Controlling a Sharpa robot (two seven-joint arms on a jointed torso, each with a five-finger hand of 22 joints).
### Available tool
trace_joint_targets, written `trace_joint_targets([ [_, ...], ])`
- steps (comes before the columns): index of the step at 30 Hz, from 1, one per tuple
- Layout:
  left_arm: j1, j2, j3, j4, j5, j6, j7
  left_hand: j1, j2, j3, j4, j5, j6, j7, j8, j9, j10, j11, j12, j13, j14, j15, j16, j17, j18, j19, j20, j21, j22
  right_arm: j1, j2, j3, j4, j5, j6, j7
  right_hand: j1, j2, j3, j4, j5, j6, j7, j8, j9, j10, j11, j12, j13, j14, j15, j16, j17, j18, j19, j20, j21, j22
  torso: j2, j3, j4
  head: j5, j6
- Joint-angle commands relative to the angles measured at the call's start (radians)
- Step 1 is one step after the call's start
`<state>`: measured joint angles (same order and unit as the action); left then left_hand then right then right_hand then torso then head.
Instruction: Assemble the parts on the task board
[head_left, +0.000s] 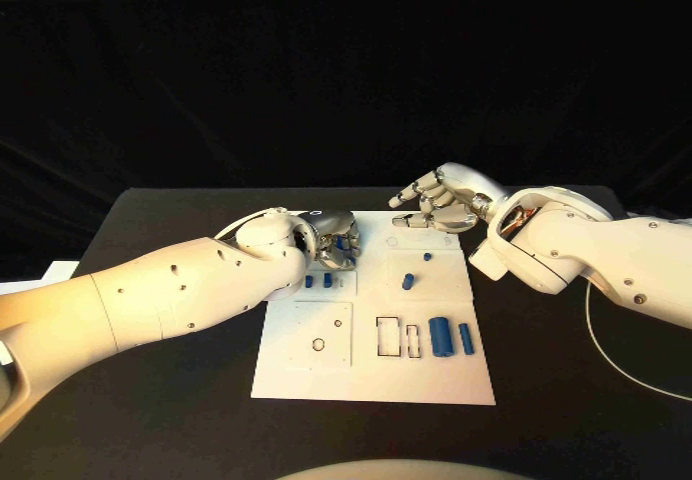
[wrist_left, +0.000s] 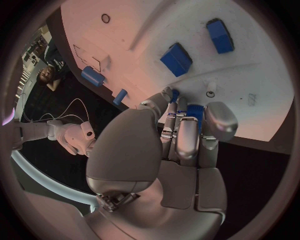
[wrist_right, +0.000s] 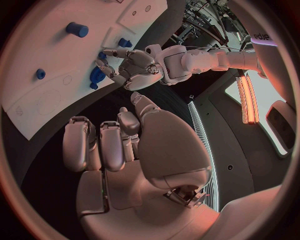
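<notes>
The white task board lies in the middle of the table. My left hand is over its far left corner and pinches a blue part between its fingertips, right above the board. Two blue blocks stand in the board just beside that hand. My right hand hovers above the board's far edge with fingers loosely bent and apart, holding nothing. Two blue cylinders lie at the board's near right, and a small blue peg stands mid-board.
Black outlined slots and a small ring mark the board's near half. A white cable curves over the black table to the right of the board. A pale object sits at the table's left edge.
</notes>
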<state>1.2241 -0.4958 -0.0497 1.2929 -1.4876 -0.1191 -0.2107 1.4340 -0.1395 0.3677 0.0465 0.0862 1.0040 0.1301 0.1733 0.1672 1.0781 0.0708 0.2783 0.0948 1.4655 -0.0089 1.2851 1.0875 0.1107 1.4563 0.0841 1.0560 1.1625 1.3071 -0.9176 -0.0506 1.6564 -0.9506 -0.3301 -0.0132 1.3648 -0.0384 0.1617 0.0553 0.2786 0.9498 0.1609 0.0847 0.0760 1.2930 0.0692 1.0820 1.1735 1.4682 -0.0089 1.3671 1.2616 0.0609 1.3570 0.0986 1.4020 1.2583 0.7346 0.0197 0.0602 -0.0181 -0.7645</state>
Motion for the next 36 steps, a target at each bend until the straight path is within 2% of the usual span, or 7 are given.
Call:
trace_joint_targets([
  [1, -0.002, 0.004, -0.001, 0.000, -0.010, 0.029, 0.002, 0.004, 0.005, 0.011, -0.002, 0.005, 0.015, 0.000, -0.003, -0.002, 0.016, -0.002, -0.005, -0.002, 0.022, -0.010, -0.003, -0.004, -0.010, 0.009, -0.003, 0.015, 0.013, -0.001, 0.001, 0.000, 0.001, -0.003, 0.010, 0.009, -0.007, 0.003, 0.006, 0.002, 0.005, 0.006, -0.004, 0.005, 0.000, -0.003, -0.004, -0.001, 0.000, 0.038, -0.001, -0.006, 0.000, 0.013, -0.006, 0.001, -0.003, -0.001, 0.000, 0.0004, -0.0001, 0.001, 0.000],
  [9, -0.003, 0.003, -0.001, 0.000, -0.010, 0.050, -0.008, 0.040, 0.028, 0.068, -0.039, 0.005, 0.078, -0.011, 0.008, 0.000, 0.096, -0.022, 0.004, 0.008, 0.025, -0.026, 0.007, -0.003, -0.020, 0.020, -0.016, 0.074, 0.064, -0.001, 0.001, 0.000, 0.001, -0.003, 0.011, 0.008, -0.007, 0.004, 0.007, 0.002, 0.005, 0.007, -0.003, 0.005, 0.000, -0.002, -0.004, 0.000, 0.001, 0.038, -0.002, -0.006, 0.001, 0.012, -0.006, 0.001, -0.003, -0.001, 0.000, 0.0001, 0.0002, 0.000, -0.001],
  [13, -0.003, 0.004, 0.000, 0.001, -0.011, 0.045, -0.011, 0.048, 0.033, 0.091, -0.058, 0.006, 0.095, -0.011, 0.007, 0.000, 0.113, -0.024, 0.000, 0.012, 0.025, -0.028, 0.011, -0.002, -0.024, 0.023, -0.020, 0.095, 0.082, -0.001, 0.001, 0.000, 0.001, -0.003, 0.011, 0.008, -0.007, 0.004, 0.007, 0.002, 0.005, 0.007, -0.003, 0.005, 0.000, -0.002, -0.004, 0.000, 0.001, 0.038, -0.002, -0.006, 0.001, 0.012, -0.006, 0.001, -0.003, -0.001, 0.000, 0.0000, -0.0004, 0.000, -0.001],
  [25, -0.008, -0.011, 0.007, 0.020, -0.002, -0.009, 0.007, 0.032, 0.026, 0.130, -0.087, 0.006, 0.102, -0.006, -0.011, -0.008, 0.124, -0.020, -0.023, 0.017, 0.025, -0.025, 0.017, -0.007, -0.029, 0.023, -0.020, 0.121, 0.107, -0.001, 0.001, 0.000, 0.001, -0.003, 0.010, 0.010, -0.007, 0.004, 0.007, 0.002, 0.005, 0.007, -0.003, 0.005, 0.000, -0.002, -0.004, 0.000, 0.001, 0.038, -0.002, -0.006, 0.001, 0.012, -0.006, 0.001, -0.003, -0.001, -0.001, 0.0006, 0.0005, -0.001, 0.000],
  [28, -0.009, -0.027, 0.017, 0.041, 0.022, -0.027, 0.014, 0.028, 0.024, 0.136, -0.091, 0.005, 0.102, -0.005, -0.015, -0.009, 0.125, -0.019, -0.028, 0.018, 0.025, -0.023, 0.019, -0.007, -0.030, 0.023, -0.019, 0.125, 0.111, -0.001, 0.001, 0.000, 0.001, -0.002, 0.010, 0.010, -0.007, 0.004, 0.007, 0.002, 0.005, 0.007, -0.003, 0.005, 0.000, -0.002, -0.004, 0.000, 0.001, 0.038, -0.002, -0.006, 0.001, 0.012, -0.006, 0.001, -0.003, -0.001, -0.001, 0.0004, 0.0013, -0.002, 0.000],
  [32, -0.007, -0.065, 0.044, 0.084, 0.104, -0.037, 0.012, 0.019, 0.021, 0.151, -0.102, 0.005, 0.098, -0.001, -0.026, -0.014, 0.120, -0.014, -0.043, 0.018, 0.024, -0.020, 0.020, -0.012, -0.030, 0.022, -0.017, 0.129, 0.117, -0.001, 0.000, 0.000, 0.000, -0.001, 0.009, 0.010, -0.007, 0.004, 0.007, 0.002, 0.005, 0.007, -0.003, 0.005, 0.000, -0.002, -0.004, 0.000, 0.001, 0.038, -0.002, -0.006, 0.001, 0.012, -0.006, 0.001, -0.003, -0.001, -0.002, 0.0012, 0.0019, -0.001, 0.003],
  [36, -0.001, -0.105, 0.060, 0.114, 0.161, -0.031, 0.001, 0.016, 0.021, 0.154, -0.104, 0.005, 0.098, -0.001, -0.028, -0.015, 0.120, -0.014, -0.046, 0.019, 0.023, -0.020, 0.019, -0.016, -0.030, 0.022, -0.016, 0.129, 0.117, -0.001, -0.001, 0.000, 0.000, -0.001, 0.009, 0.009, -0.008, 0.004, 0.007, 0.003, 0.005, 0.007, -0.003, 0.005, 0.000, -0.002, -0.004, 0.000, 0.000, 0.038, -0.001, -0.007, 0.000, 0.013, -0.006, 0.001, -0.004, -0.002, -0.002, 0.0015, 0.0014, 0.001, 0.005],
])
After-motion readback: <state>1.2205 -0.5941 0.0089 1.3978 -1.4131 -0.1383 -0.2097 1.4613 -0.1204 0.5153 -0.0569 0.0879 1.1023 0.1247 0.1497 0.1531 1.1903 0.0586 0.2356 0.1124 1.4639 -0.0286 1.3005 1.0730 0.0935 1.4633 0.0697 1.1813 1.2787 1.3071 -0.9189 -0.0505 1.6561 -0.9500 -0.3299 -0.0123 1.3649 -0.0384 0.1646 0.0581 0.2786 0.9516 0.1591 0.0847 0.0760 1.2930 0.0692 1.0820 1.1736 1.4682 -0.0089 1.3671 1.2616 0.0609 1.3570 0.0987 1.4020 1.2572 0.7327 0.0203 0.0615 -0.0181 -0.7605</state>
